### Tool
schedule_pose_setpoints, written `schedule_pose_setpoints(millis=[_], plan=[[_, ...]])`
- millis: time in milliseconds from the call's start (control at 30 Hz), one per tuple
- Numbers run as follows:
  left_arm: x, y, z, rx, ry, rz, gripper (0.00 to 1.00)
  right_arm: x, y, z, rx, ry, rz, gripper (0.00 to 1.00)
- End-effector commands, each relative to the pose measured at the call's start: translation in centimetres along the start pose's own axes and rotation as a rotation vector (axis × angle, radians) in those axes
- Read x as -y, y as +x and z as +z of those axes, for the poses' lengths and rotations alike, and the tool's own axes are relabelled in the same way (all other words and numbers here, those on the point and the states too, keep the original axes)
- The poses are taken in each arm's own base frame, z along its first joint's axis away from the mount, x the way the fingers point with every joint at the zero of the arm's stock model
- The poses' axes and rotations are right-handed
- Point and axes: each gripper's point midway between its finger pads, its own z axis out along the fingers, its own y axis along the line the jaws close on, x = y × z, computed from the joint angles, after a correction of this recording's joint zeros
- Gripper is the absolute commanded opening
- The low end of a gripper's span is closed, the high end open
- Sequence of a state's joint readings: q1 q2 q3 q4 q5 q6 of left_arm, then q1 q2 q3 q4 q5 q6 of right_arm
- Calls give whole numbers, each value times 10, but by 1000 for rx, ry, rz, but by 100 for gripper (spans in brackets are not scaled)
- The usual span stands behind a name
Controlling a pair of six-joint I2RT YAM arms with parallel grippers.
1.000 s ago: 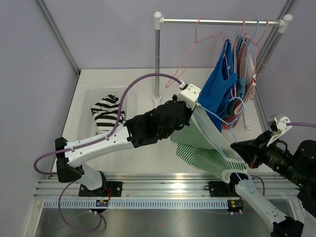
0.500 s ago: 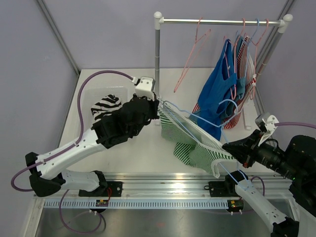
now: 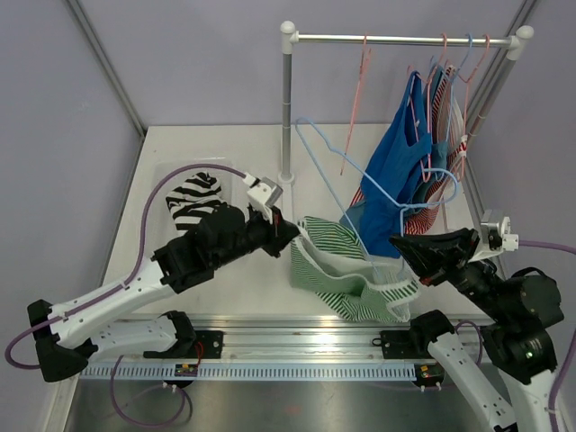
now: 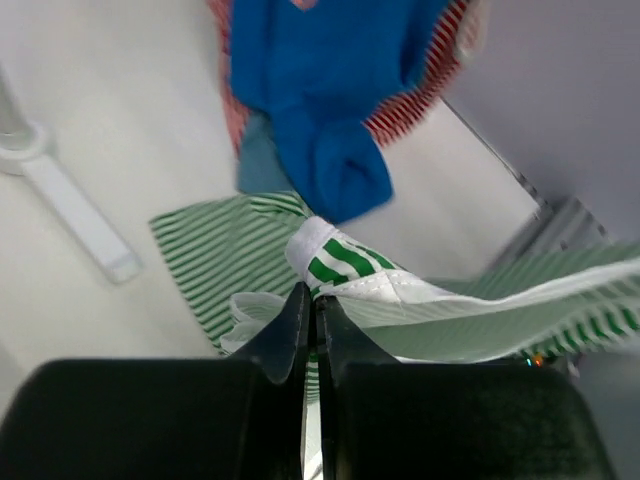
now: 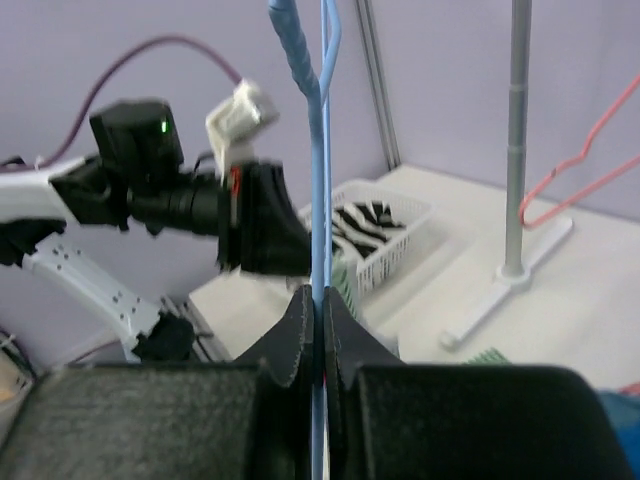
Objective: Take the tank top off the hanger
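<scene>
Clothing: several tops, several hangers (image 5: 321, 200).

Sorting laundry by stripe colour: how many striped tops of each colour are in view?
Green striped top: 1
Black-and-white striped top: 1
Red striped top: 1
Total: 3

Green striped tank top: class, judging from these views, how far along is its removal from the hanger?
Not done: the tank top hangs above the table, still partly on the blue hanger. In hand: the left gripper pinches its white hem, and the right gripper clamps the hanger wire, holding it up. Left: get the hanger fully out, then release the top.
</scene>
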State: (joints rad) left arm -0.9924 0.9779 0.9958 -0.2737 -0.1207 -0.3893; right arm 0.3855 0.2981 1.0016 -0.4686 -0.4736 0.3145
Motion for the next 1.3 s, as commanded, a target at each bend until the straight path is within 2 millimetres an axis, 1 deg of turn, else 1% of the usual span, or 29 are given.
schedule_pose_setpoints(millis=[0, 67, 133, 167, 200, 233, 267, 300, 333, 367, 433, 467, 533, 600, 667, 700, 767, 800, 833, 867, 900, 967, 1000, 1067, 1100, 1133, 1167, 1200, 1267], plan=[[59, 21, -8, -43, 307, 104, 0, -28, -85, 13, 409, -171, -61, 0], [53, 41, -7, -90, 276, 106, 0, -17, -101, 17, 497, -128, -67, 0], [29, 62, -3, -124, 167, 80, 0, 9, -113, 22, 537, 10, -55, 0], [18, 68, -2, -132, 110, 71, 0, 28, -104, 26, 481, 108, -74, 0], [-2, 67, 0, -114, -7, 40, 0, 45, -96, 32, 419, 195, -56, 0], [-19, 77, -5, -149, -92, 38, 0, 55, -115, 20, 423, 312, -56, 0], [-31, 79, -7, -152, -158, 35, 0, 76, -84, 16, 255, 429, -58, 0], [-47, 76, -11, -132, -256, 23, 0, 75, -97, 11, 229, 469, -68, 0], [-56, 79, -18, -154, -301, 30, 0, 82, -90, 7, 174, 513, -76, 0], [-63, 75, -22, -139, -348, 25, 0, 90, -70, 1, 73, 562, -75, 0], [-72, 75, -32, -151, -394, 30, 8, 102, -68, -6, 12, 656, -58, 0], [-70, 67, -37, -136, -396, 24, 14, 107, -52, -11, -63, 695, -39, 0], [-80, 64, -49, -141, -457, 23, 22, 119, -47, -11, -120, 760, -26, 0], [-83, 49, -60, -110, -490, 13, 29, 127, -40, -9, -165, 800, -17, 0], [-87, 46, -71, -122, -512, 27, 44, 136, -40, -9, -176, 848, -27, 0], [-87, 39, -75, -110, -519, 26, 55, 143, -39, 0, -205, 858, -31, 0], [-91, 37, -86, -122, -538, 37, 68, 150, -38, 13, -242, 859, -42, 0], [-90, 30, -92, -108, -533, 31, 72, 156, -36, 28, -272, 852, -41, 0], [-92, 30, -100, -121, -541, 40, 76, 160, -37, 36, -277, 848, -45, 0], [-92, 29, -104, -124, -539, 49, 99, 164, -42, 46, -270, 842, -64, 0], [-91, 24, -111, -113, -525, 49, 99, 170, -46, 59, -276, 841, -74, 0], [-93, 26, -119, -136, -509, 96, 99, 181, -57, 73, -271, 859, -114, 0], [-95, 27, -123, -132, -507, 107, 99, 188, -63, 88, -273, 861, -125, 0], [-103, 34, -130, -132, -516, 133, 99, 195, -72, 105, -270, 853, -156, 0], [-105, 37, -131, -129, -515, 140, 99, 200, -76, 120, -272, 839, -167, 0], [-109, 46, -131, -121, -510, 144, 99, 203, -79, 128, -276, 830, -181, 0], [-109, 51, -130, -116, -493, 149, 99, 214, -71, 143, -306, 831, -188, 0], [-106, 50, -127, -97, -472, 137, 99, 213, -84, 150, -279, 820, -199, 0], [-102, 46, -130, -85, -442, 126, 99, 223, -87, 162, -293, 822, -213, 0]])
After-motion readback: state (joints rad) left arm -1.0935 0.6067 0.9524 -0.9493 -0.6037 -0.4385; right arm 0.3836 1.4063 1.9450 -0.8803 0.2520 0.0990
